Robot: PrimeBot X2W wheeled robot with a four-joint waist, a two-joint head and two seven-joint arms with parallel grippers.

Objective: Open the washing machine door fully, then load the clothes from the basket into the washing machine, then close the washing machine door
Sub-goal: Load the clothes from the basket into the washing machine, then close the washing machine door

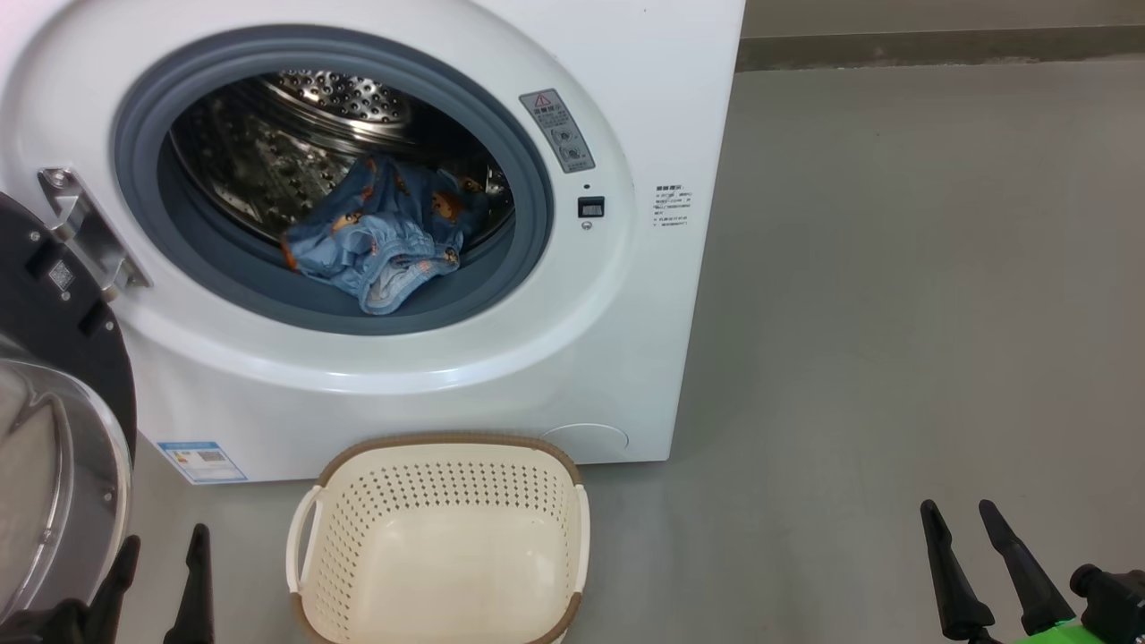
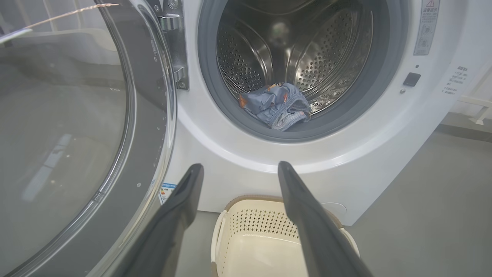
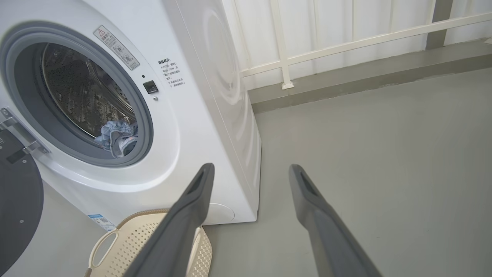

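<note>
Nearest, the left gripper [image 1: 165, 537] sits at the lower left with its two dark fingers spread and nothing between them, just beside the lower edge of the washing machine door [image 1: 63, 340]. The right gripper [image 1: 957, 507], spread likewise and holding nothing, hangs over bare grey floor [image 1: 894, 286] that runs wide to the right of the machine. Between the two stands the basket [image 1: 447, 441] on the floor, its brown rim close against the foot of the washing machine [image 1: 626, 134] and its plain cream bottom showing. The door stands swung out to the left on its metal hinge [image 1: 85, 224], glass bowl facing the room, well off the round opening. Farther in, the clothes [image 1: 385, 237] lie bunched at the front of the steel drum [image 1: 340, 98], a blue fold drooping over the lower inner edge of the grey rubber ring [image 1: 537, 179]. Whether both garments are in the bundle I cannot tell.
</note>
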